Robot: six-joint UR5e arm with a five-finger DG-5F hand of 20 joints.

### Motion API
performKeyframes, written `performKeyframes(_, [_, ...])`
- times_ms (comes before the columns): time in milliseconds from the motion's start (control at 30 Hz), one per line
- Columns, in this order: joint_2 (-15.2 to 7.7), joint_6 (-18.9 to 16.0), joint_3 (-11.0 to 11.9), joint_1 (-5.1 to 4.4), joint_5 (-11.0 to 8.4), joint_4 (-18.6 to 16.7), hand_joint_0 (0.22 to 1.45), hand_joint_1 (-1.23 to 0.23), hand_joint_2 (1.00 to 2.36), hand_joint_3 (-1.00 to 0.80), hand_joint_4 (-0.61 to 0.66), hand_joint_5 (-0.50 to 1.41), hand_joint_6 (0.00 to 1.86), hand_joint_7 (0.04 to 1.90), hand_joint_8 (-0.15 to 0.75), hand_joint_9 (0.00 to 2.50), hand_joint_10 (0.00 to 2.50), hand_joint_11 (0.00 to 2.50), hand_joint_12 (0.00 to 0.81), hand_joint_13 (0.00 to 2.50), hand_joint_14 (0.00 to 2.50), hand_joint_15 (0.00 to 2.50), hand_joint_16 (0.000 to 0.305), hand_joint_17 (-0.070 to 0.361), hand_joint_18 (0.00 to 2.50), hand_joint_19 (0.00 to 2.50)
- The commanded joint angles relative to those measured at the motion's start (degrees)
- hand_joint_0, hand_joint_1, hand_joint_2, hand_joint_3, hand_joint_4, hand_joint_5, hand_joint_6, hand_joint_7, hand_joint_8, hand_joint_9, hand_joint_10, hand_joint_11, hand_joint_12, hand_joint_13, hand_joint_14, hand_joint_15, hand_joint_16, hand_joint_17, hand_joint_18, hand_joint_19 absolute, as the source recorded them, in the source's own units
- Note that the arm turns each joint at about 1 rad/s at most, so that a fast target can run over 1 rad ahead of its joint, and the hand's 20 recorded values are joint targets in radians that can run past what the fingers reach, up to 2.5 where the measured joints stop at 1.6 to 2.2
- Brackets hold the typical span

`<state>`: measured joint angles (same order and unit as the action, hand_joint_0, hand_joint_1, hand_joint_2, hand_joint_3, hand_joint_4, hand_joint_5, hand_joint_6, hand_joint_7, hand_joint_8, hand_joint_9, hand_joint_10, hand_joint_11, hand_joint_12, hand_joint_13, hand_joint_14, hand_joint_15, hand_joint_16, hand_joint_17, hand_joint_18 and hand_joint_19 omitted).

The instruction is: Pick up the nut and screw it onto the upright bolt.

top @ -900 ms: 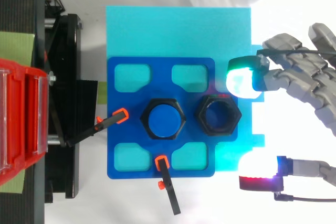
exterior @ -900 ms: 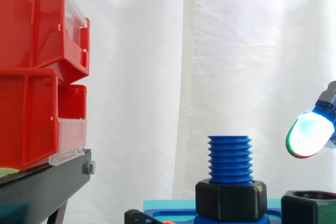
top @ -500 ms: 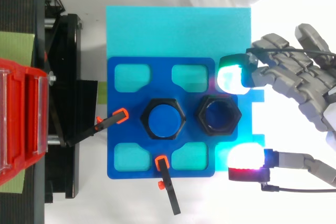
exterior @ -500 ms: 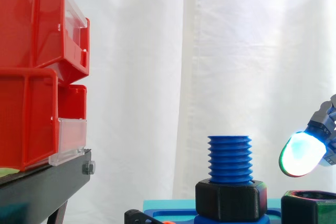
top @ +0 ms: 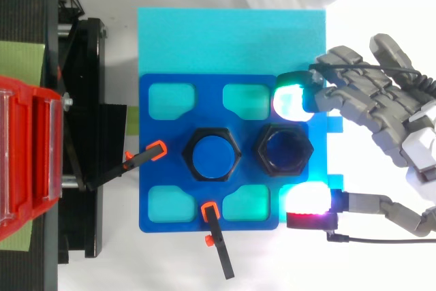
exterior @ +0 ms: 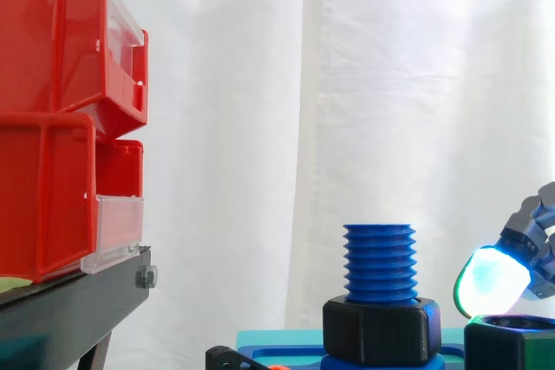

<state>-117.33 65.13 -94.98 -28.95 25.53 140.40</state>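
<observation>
Top and side views of the bolt fixture. The hand (top: 398,117) enters from the right edge of the top view with its fingers spread and gently bent, closed on nothing. One glowing fingertip (top: 293,103) (white with a green rim) lies just beyond the far corner of the loose black nut (top: 284,150). The thumb's white and red pad (top: 310,201) lies just off the nut's opposite side, so the nut sits between the two pads. Whether either pad touches the nut cannot be told from above. In the side view a glowing pad (exterior: 492,279) hangs just above the nut's top rim at the lower right edge.

The nut rests flat on the blue plate (top: 153,168), just beside the upright blue bolt (exterior: 379,262). The bolt's thread stands bare above a second black hex collar (exterior: 379,328) seated round its base. The plate lies on a cyan pad (top: 231,39) and is held by two orange-tipped clamps (top: 146,157), one at its left edge and one at its near edge.

To the left, red bins (exterior: 52,110) are stacked on a black stand (exterior: 78,305). A white curtain (exterior: 347,84) forms the background.
</observation>
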Motion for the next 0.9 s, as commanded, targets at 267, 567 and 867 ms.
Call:
performKeyframes(267, [-1.41,-0.09,-0.03,0.21,0.66,-1.18,0.47,-0.67,1.0,-0.5,0.23,-0.25,0.5,0.75,0.3,0.35,0.0,0.0,0.408,0.3,0.0,0.0,0.052,0.117,0.13,0.0])
performKeyframes(567, [-1.41,-0.09,-0.03,0.47,0.92,-1.18,0.48,-0.68,1.0,-0.5,0.23,-0.25,0.5,0.74,0.299,0.35,0.0,0.0,0.407,0.3,0.0,0.0,0.052,0.117,0.13,0.0])
performKeyframes(867, [-1.5,-0.01,-0.03,0.82,1.62,-0.74,0.49,-0.73,1.0,-0.5,0.23,-0.25,0.5,0.75,0.295,0.35,0.0,0.0,0.402,0.3,0.0,0.0,0.051,0.115,0.13,0.0])
